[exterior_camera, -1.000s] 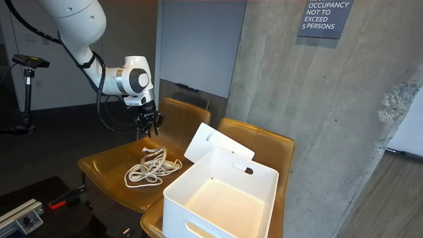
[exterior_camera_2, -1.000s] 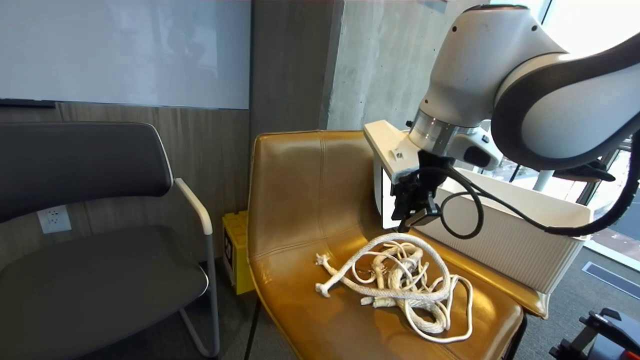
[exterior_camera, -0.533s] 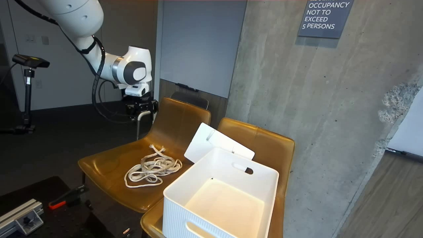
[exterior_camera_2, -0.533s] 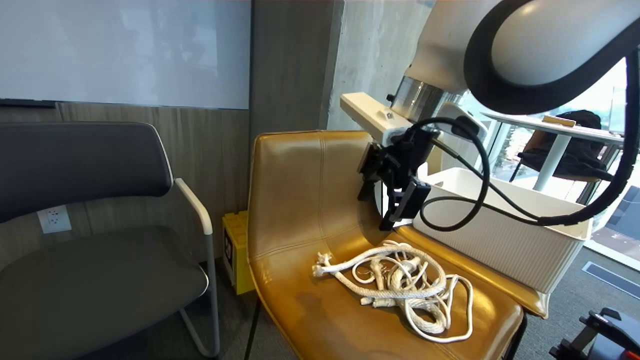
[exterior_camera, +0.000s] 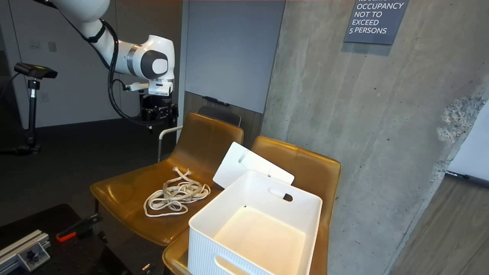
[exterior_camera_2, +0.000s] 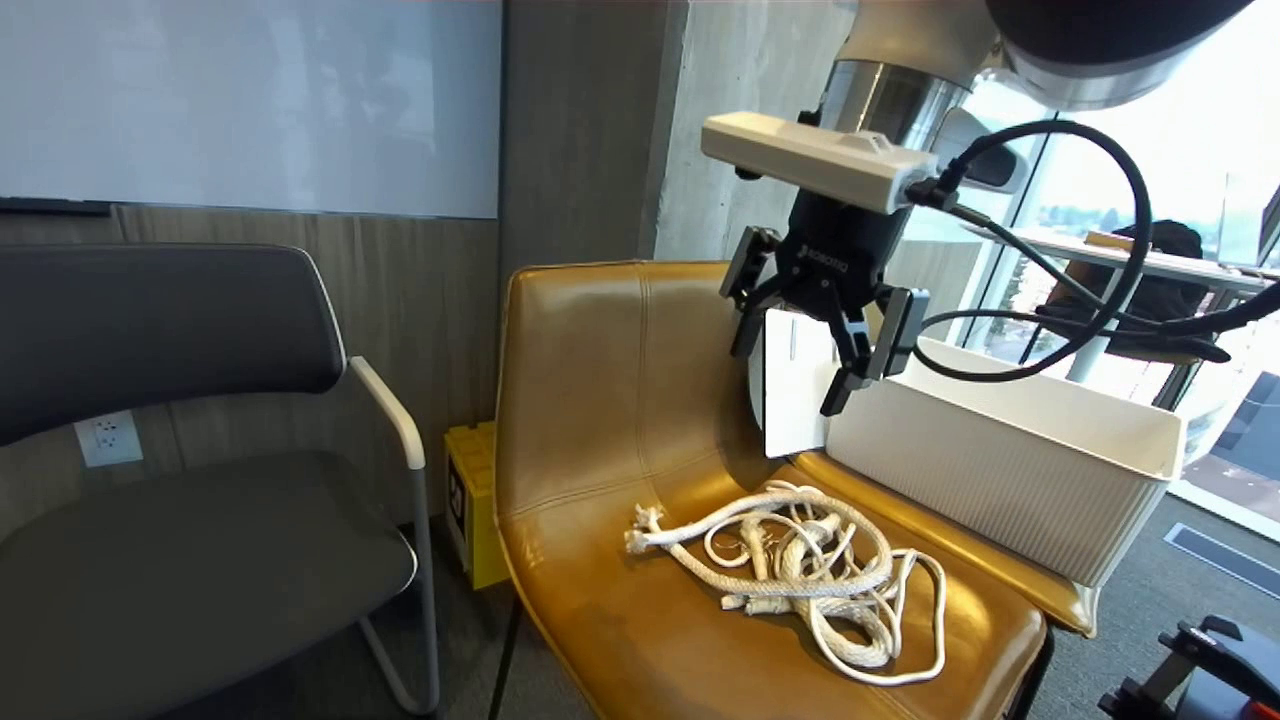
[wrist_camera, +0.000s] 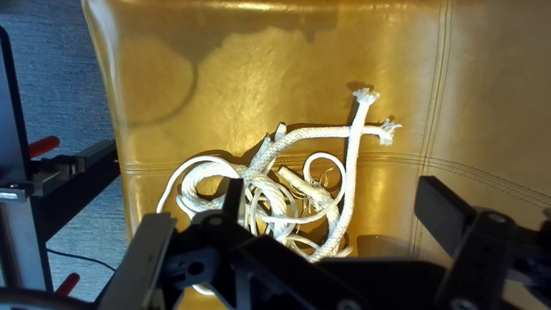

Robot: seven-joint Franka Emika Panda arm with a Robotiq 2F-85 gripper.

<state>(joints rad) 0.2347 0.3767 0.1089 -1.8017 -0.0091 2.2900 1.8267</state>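
Observation:
Tangled white ropes (exterior_camera_2: 800,588) lie in a heap on the seat of a tan leather chair (exterior_camera_2: 610,390). In the wrist view two frayed ends of the rope (wrist_camera: 351,172) point away from the pile. My gripper (exterior_camera_2: 790,368) hangs above the heap, well clear of it, with its jaws spread wide. Nothing is between the fingertips; the wrist view shows the pile below, partly behind the left finger (wrist_camera: 234,198). Beside this chair, a white ribbed bin (exterior_camera: 217,248) rests on a second tan chair. A white lid (exterior_camera: 231,168) leans behind the bin.
A dark armchair (exterior_camera_2: 180,570) and a yellow box (exterior_camera_2: 478,515) stand beside the tan chair. A concrete wall (exterior_camera: 366,133) rises behind the bin. At lower left, a dark table carries a metal rail (exterior_camera: 23,248) and a red-tipped tool (exterior_camera: 67,236). A camera stand (exterior_camera: 33,99) is farther back.
My gripper has risen away from the heap, and its jaws have spread from nearly shut to wide. The raised rope loop has sunk down onto the pile. Bin and lid have not moved.

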